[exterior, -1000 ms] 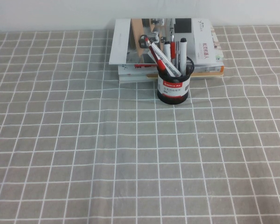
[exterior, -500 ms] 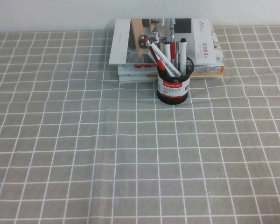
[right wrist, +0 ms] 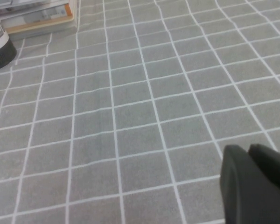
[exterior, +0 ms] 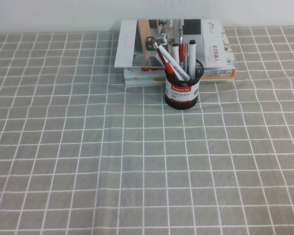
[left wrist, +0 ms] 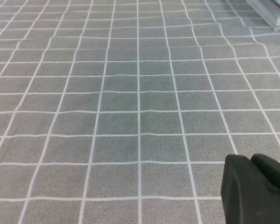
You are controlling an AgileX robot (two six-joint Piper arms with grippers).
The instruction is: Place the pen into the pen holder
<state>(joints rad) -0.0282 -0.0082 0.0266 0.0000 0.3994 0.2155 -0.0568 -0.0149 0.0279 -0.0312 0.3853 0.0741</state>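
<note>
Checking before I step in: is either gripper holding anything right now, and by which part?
Nothing is held. The left gripper and right gripper are over bare checked cloth; the white-barrelled, black-capped pen stands in the round black pen holder.

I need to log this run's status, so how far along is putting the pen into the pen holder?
It looks finished: the pen stands cap-up inside the pen holder, beside the red-and-white pens, in front of the stacked books. Nothing is in hand: the left gripper and right gripper show only in their wrist views, over bare checked tablecloth, holding nothing. Nothing appears left to do.
</note>
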